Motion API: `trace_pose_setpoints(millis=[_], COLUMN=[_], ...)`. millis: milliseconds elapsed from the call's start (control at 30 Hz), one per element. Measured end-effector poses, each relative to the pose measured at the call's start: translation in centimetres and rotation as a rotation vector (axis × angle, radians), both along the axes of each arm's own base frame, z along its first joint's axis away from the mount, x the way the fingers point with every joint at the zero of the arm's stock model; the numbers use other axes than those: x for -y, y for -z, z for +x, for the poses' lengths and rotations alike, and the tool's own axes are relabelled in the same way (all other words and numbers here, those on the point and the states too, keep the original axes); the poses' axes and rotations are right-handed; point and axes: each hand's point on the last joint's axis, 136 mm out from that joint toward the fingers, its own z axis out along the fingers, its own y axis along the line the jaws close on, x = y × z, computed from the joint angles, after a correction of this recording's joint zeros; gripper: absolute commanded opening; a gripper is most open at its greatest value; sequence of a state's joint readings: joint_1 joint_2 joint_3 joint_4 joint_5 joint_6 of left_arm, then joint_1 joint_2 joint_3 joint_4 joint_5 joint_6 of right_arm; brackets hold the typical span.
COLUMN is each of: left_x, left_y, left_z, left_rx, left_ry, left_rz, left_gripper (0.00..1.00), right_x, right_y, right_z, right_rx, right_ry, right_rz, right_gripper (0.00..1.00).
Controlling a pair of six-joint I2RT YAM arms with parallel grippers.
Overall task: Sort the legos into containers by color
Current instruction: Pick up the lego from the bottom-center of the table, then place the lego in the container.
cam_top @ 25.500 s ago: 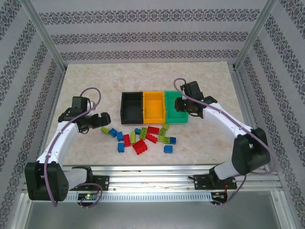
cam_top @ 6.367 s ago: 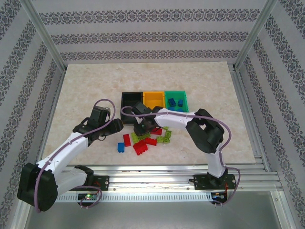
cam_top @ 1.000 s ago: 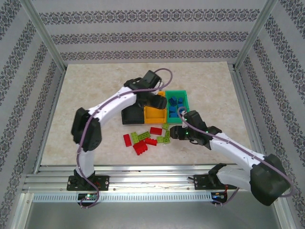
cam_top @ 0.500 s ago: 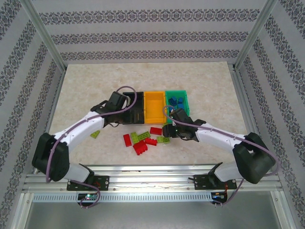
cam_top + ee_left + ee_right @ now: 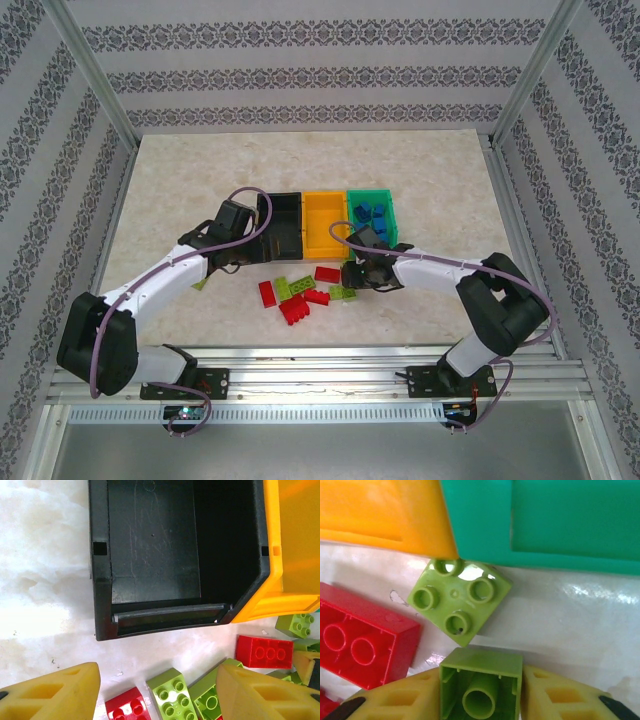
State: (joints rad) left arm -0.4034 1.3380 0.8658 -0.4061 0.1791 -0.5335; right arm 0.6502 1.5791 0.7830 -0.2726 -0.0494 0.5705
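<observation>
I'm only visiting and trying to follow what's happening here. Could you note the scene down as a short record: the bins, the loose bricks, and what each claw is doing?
Black bin: empty
Orange bin: looks empty
Green bin: holds blue bricks
Loose on the table: red and lime bricks, in front of the bins
Left claw: open, holding nothing, in front of the black bin
Right claw: shut on a lime brick, near the green bin's front corner
</observation>
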Motion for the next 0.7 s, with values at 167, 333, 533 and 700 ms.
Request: trace_pose_setpoints(millis=[167,333,533,700], left_x=[-0.1,-0.6,-0.7,-0.5], left_y=[0.0,0.1,0.3,0.3], left_z=[0.0,0.0,-0.1,-0.2], left_rx=[0.0,0.0,-0.014,-0.02], left_ry=[-0.002,-0.016,-0.017,-0.007], left_rz=[0.0,-0.002,-0.019,-0.031], left_gripper=[0.63,0.63,0.63,0.63], right_x=[-0.3,-0.4,-2.2,-4.1], right_y=[-0.5,-2.7,-7.8,-10.7], right_z=[0.3,0.5,2.9,6.2], right_rx=[0.014,0.051,0.157,0.224], right_ry=[-0.001,-0.001,-0.008,-0.03], right_rz=[0.011,0.039,0.114,0.14], right_gripper=[0.31,0.31,0.31,0.32])
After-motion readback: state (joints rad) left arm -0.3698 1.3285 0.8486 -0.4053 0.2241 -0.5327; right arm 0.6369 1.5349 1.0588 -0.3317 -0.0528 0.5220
